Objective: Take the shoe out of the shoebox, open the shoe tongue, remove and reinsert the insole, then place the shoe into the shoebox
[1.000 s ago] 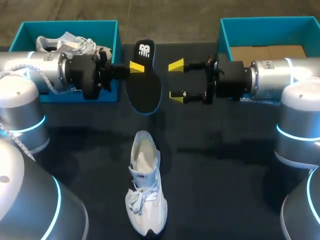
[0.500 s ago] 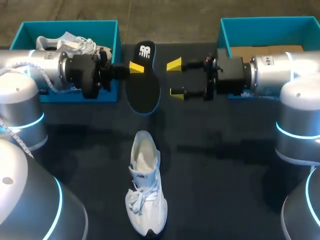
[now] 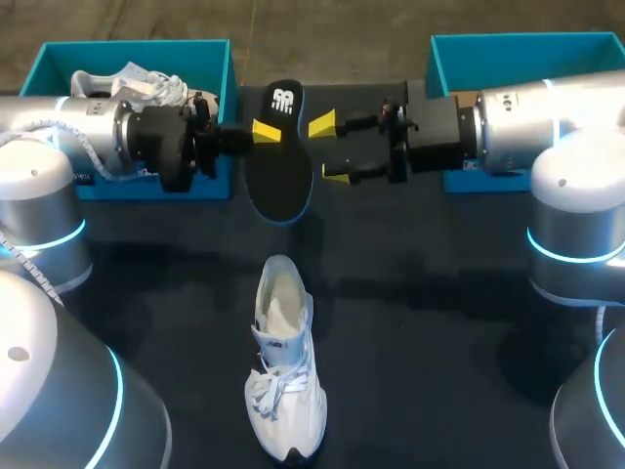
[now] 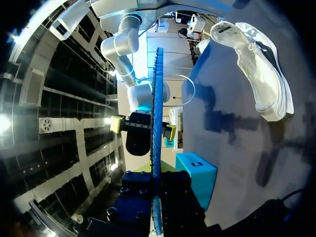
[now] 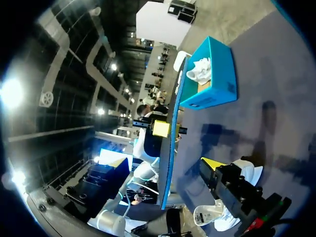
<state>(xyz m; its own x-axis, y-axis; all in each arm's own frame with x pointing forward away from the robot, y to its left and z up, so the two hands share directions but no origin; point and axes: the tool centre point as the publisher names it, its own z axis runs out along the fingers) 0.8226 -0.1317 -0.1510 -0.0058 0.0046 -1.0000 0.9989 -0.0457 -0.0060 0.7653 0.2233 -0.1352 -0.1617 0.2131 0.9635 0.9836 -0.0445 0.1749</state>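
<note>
Insole [image 3: 281,161]: aloft, pinched in left gripper [image 3: 266,131]; right gripper [image 3: 329,149] gapes empty just beside it. Shoe [image 3: 285,362]: on table [image 3: 439,322] below. Risk: thin insole may bend or drop if right grips poorly.

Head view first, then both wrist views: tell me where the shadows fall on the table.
Head view: only faint arm shadows show on the dark table, beyond the shoe. Left wrist view: clear gripper-shaped shadows darken the table beside the shoe. Right wrist view: arm shadows cross the table between the blue box and the shoe.
</note>
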